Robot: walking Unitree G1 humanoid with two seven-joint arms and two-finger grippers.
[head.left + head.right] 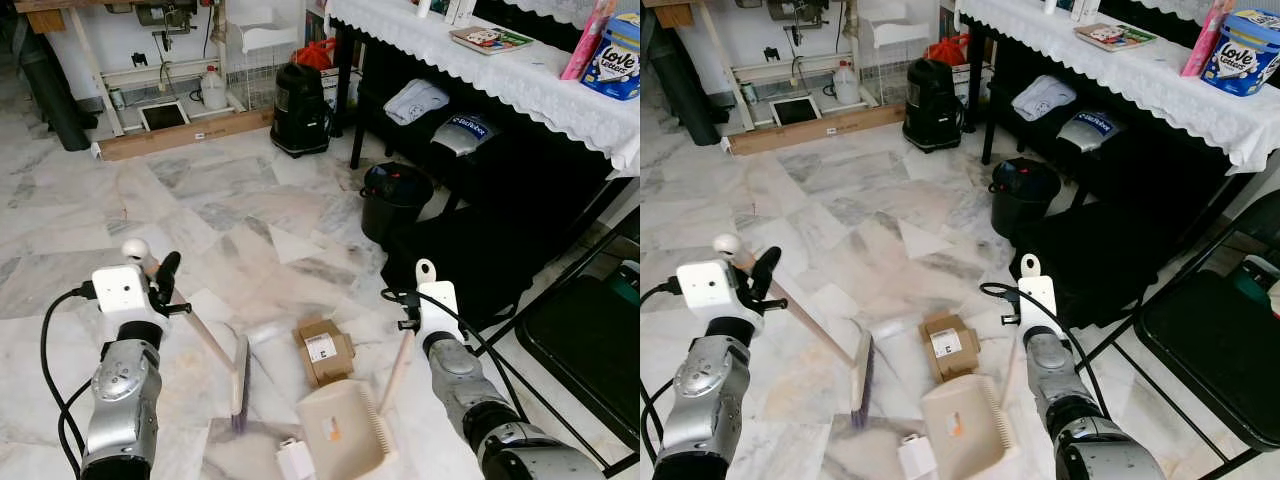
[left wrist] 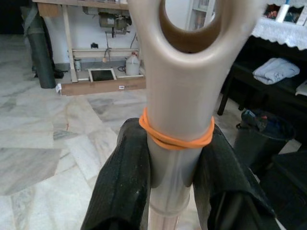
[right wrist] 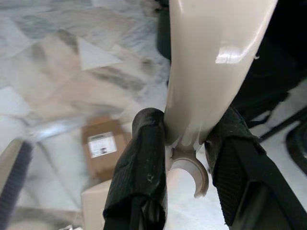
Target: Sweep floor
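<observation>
My left gripper [image 1: 160, 285] is shut on the beige broom handle [image 2: 180, 86], just under an orange rubber band [image 2: 175, 139]. The handle slants down to the broom head [image 1: 240, 380], which rests on the marble floor. To its right my right gripper [image 1: 410, 320] is shut on the dustpan's handle [image 3: 211, 72], and the beige dustpan [image 1: 340, 430] sits on the floor in front of me. A brown cardboard box [image 1: 324, 351] with a white label lies just beyond the dustpan, to the right of the broom head. A small white piece [image 1: 293, 460] lies at the dustpan's left edge.
A black bin [image 1: 395, 200] stands ahead on the right beside a table with a white cloth [image 1: 500, 75]. Beyond it is a black canister [image 1: 300, 108]. A black folding chair [image 1: 590, 340] is close on my right. A wooden plank [image 1: 185, 133] lies by the far wall.
</observation>
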